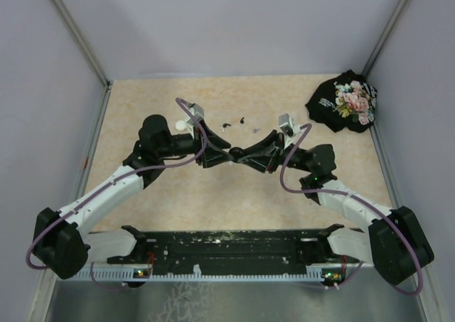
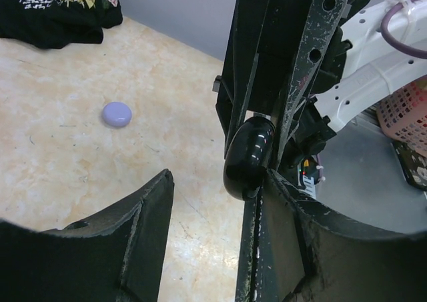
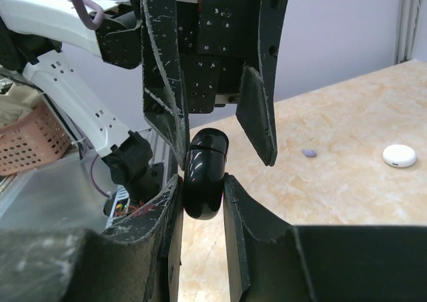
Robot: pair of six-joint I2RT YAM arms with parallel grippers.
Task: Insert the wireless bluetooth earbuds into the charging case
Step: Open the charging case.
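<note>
1. The 2 arms meet over the middle of the tabletop [image 1: 142, 102], gripper to gripper, with their tips nearly overlapping in the top view.
2. The right gripper [image 3: 200, 181] is closed narrow on a glossy black rounded charging case [image 3: 205, 172]. The 2 fingers press its lower half from either side, and the case stands on edge above the tabletop.
3. A faint seam runs across the case. I cannot tell whether its lid is open at all.
4. The left gripper [image 2: 218, 177] is spread wide, with its fingers on either side of the top of the same case. One finger [image 2: 287, 242] is right beside the case, but I cannot tell whether it touches. The other finger is well clear of it.
5. The earbuds [image 1: 226, 127] show as small dark loose bits lying on the tabletop beyond the grippers, apart from the case. They are too small to show any detail.
6. A small purple piece [image 3: 309, 153] also lies on the tabletop on the far side.
7. A round white disc [image 1: 181, 125] sits flat by the left arm's wrist.
8. A lavender disc [image 2: 117, 114] lies flat on the tabletop in the left wrist view.
9. A crumpled black garment [image 1: 341, 103] with a floral print lies in the far right corner.
</note>
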